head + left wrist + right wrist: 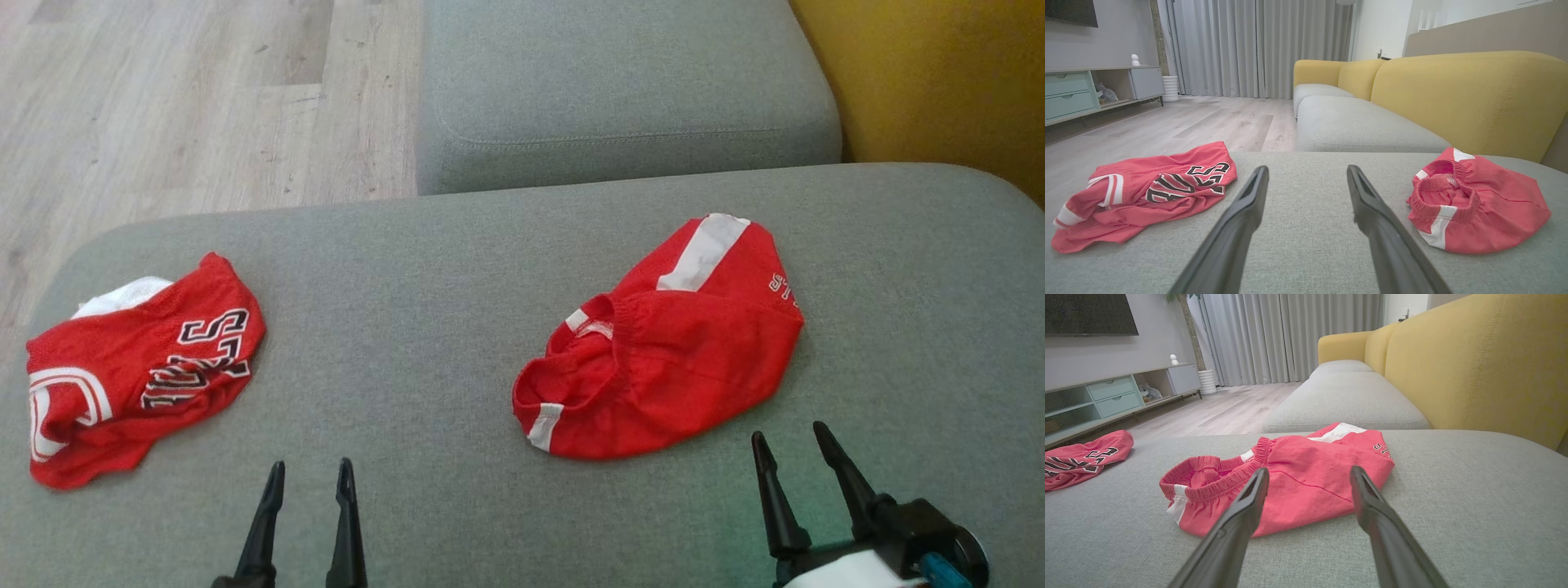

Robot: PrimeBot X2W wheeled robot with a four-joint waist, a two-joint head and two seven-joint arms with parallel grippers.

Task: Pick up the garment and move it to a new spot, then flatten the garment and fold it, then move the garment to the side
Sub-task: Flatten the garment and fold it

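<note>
The red shorts point(669, 367) lie crumpled on the right half of the grey cushion point(457, 269), waistband toward the robot's left. The red jersey point(139, 367) lies bunched near the cushion's left edge, well apart from the shorts. The right gripper point(789, 433) is just beside the shorts' near edge, fingers spread and holding nothing. The left gripper point(312, 465) is between the two garments, likewise parted and empty.
</note>
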